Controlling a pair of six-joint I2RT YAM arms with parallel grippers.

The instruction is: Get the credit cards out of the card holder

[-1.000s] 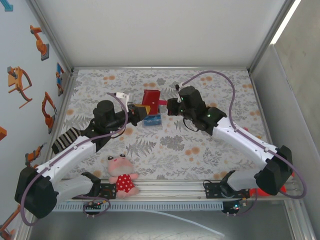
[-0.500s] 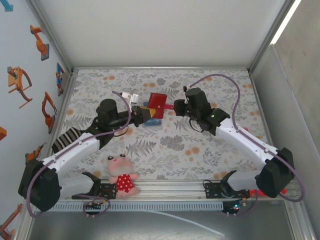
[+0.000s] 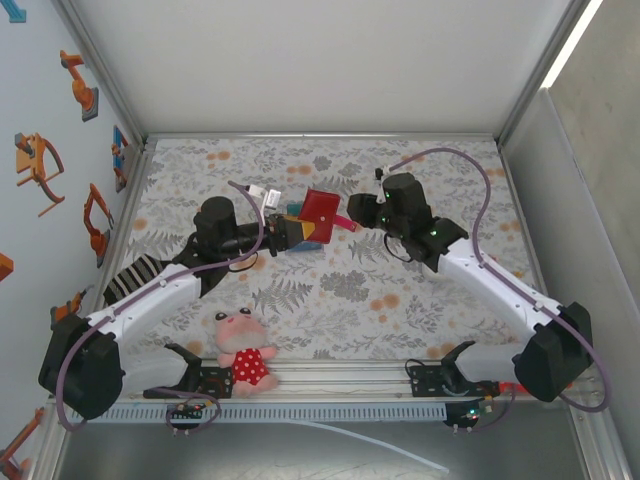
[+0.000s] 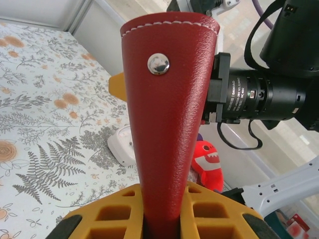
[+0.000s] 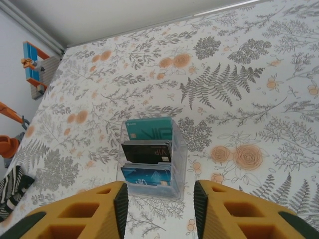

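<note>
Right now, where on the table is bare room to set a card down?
Bare: mat between plush toy and right arm; far-right corner. Crowded: mid-table, where the left gripper holds the card holder beside the right gripper and card rack.

Bright, even light, with a glowing strip [image 3: 572,42] at the overhead frame's upper right. Shadows are soft. The red wallet [image 4: 167,124] is sharp close up, its snap [image 4: 158,63] glinting, background blurred.

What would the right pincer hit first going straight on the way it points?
Probably the clear plastic stand of teal, black and blue cards, lying ahead of the right pincer on the floral tablecloth; depth is unclear.
</note>
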